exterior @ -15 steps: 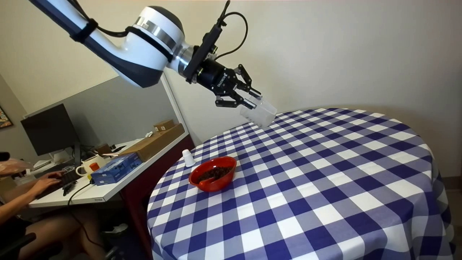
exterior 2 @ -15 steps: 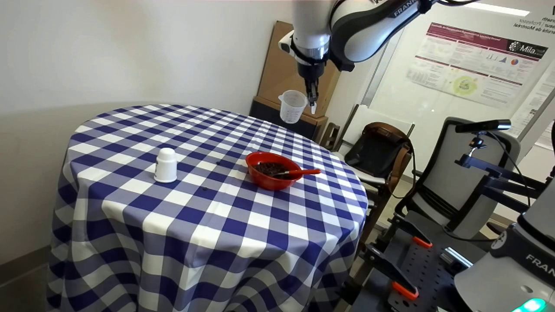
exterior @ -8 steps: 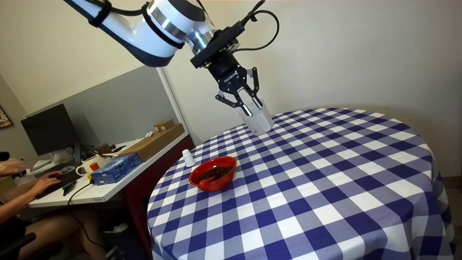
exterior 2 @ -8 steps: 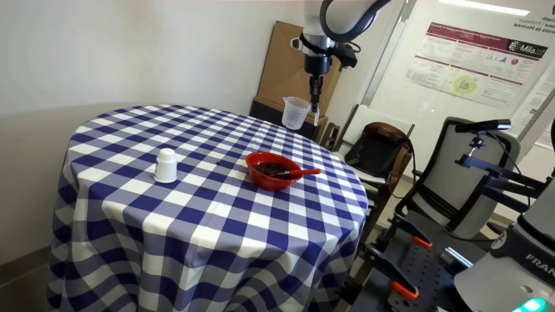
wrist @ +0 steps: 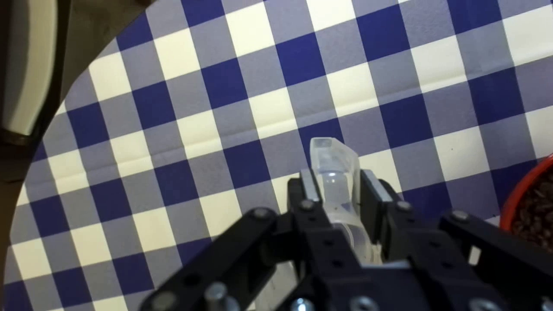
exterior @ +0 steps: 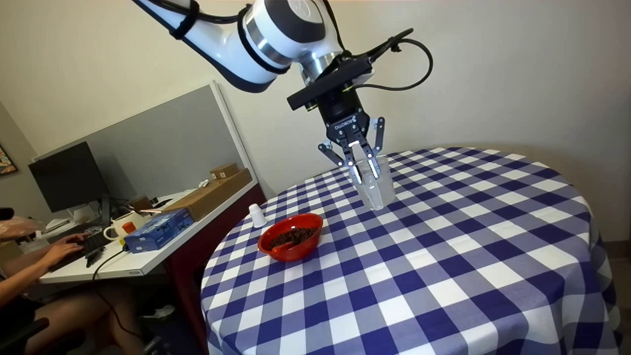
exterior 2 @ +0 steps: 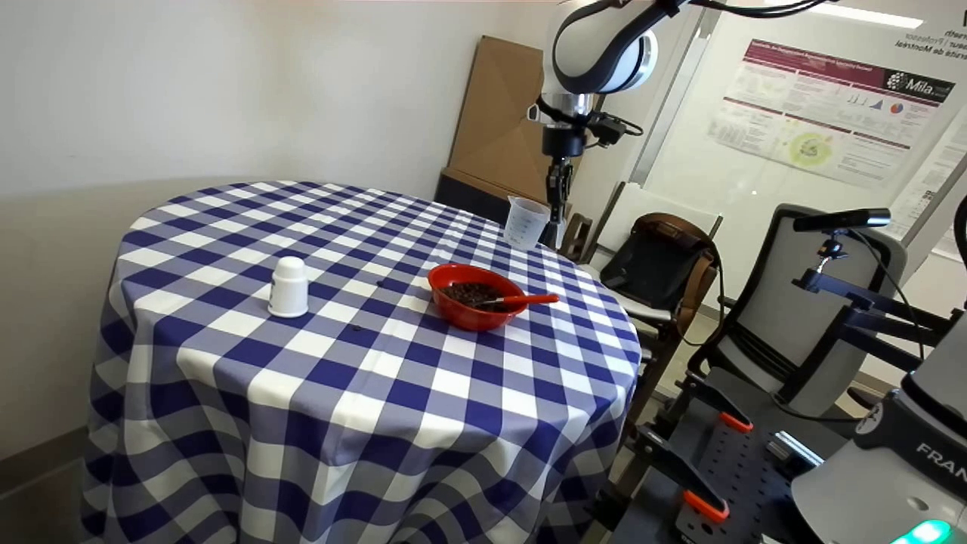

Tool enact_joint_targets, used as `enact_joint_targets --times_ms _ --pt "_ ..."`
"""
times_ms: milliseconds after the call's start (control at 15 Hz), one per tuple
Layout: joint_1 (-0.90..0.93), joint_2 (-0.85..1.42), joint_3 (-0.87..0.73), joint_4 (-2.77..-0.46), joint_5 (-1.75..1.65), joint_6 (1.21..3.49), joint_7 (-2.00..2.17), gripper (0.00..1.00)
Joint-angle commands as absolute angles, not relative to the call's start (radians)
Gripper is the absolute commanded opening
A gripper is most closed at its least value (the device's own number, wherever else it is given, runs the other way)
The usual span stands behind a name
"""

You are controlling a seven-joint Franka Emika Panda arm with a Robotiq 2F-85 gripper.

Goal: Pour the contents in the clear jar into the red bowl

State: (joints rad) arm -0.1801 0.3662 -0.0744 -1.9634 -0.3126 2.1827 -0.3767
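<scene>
My gripper is shut on the handle of the clear jar, well above the tablecloth. In the wrist view the jar's handle runs between the two finger pads. With its mouth upward and only a slight lean, the jar looks see-through in an exterior view; no dark mass shows inside, just tiny specks in the wrist view. The red bowl rests on the table and holds dark brown pieces plus a red-handled spoon. From the wrist, only the bowl's rim and some pieces show at the right edge.
A white bottle-shaped shaker stands upright on the checked table, apart from the bowl. A few dark bits lie on the cloth. Beside the table is a desk with a blue box, where a person sits.
The gripper has swung to point more steeply downward and come lower, carrying the jar from a tilted pose to a nearly upright one. Bowl, spoon and shaker have stayed put.
</scene>
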Motion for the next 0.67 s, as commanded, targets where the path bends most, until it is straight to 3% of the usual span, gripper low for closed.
enact_joint_targets --times_ms 0,600 --pt "-0.185 0.431 -0.088 -1.913 -0.282 2.145 -0.38 0.12" --pt "-0.186 0.512 -0.089 -1.914 -0.304 2.161 -0.389 0.12"
